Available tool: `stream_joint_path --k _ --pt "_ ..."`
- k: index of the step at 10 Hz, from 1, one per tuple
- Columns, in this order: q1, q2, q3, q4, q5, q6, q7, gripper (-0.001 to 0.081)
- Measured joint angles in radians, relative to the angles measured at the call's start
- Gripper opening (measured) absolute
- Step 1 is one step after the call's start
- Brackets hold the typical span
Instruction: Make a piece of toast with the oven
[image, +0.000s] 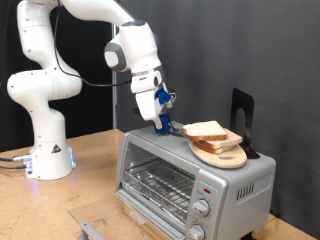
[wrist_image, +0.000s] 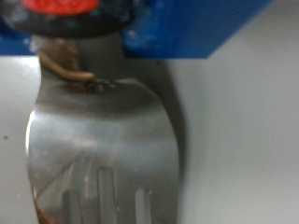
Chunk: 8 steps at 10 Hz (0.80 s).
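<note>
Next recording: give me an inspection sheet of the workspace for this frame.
Surface: wooden table, bare where visible.
Job's things: silver toaster oven, door open, rack inside; two pieces of toast on a round wooden board atop the oven.
Clutter: black stand behind the board.
Grippers: gripper above the oven top, shut on a metal spatula.
Cables: black cable along the arm; wires at its base.
Surroundings: black backdrop.

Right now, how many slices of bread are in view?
2: the pieces of toast lie on the round wooden board atop the oven, right of the gripper in the exterior view. One slice lies beneath the other.
</note>
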Motion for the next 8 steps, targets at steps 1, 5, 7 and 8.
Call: stream_joint_path --k 1,5,7,8 --pt "0.001 -0.019 -0.020 0.013 0.020 -0.046 -0.020 0.0488" --pt "0.003 -0.122 -0.065 0.043 0.036 -0.205 -0.053 0.0489" --pt "0.003 -0.117 -0.064 0.037 0.036 -0.202 -0.052 0.0489" --pt "0.005 -0.116 -0.063 0.033 0.040 -0.194 -0.055 0.0489"
